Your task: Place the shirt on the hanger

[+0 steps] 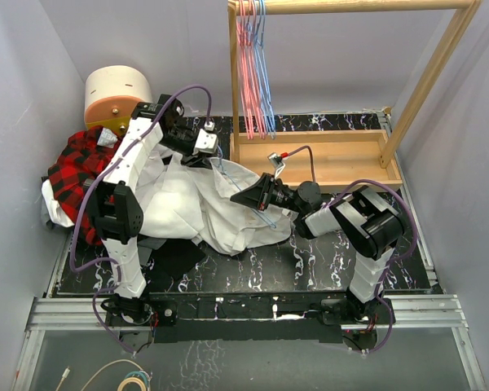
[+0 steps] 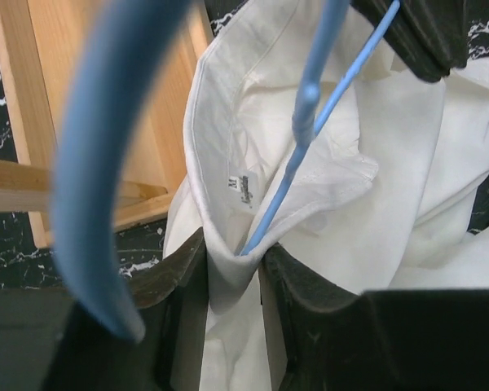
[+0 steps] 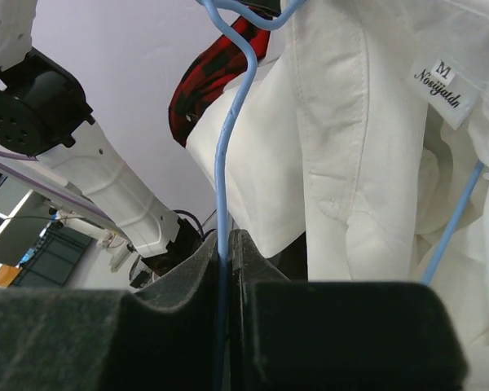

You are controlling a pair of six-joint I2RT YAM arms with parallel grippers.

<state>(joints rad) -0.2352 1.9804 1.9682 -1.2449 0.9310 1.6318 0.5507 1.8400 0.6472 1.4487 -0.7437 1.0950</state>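
The white shirt lies bunched in the middle of the table. My left gripper is over its collar end and is part open around the collar fabric, which is between the fingers. The light-blue hanger runs down into the collar opening; its blurred hook is close to the camera. My right gripper is at the shirt's right side and is shut on a thin bar of the hanger. The shirt's collar label shows in the right wrist view.
A red-and-black plaid garment lies at the left edge, beside a round cream container. A wooden rack stands at the back right, with pink and blue hangers on its rail.
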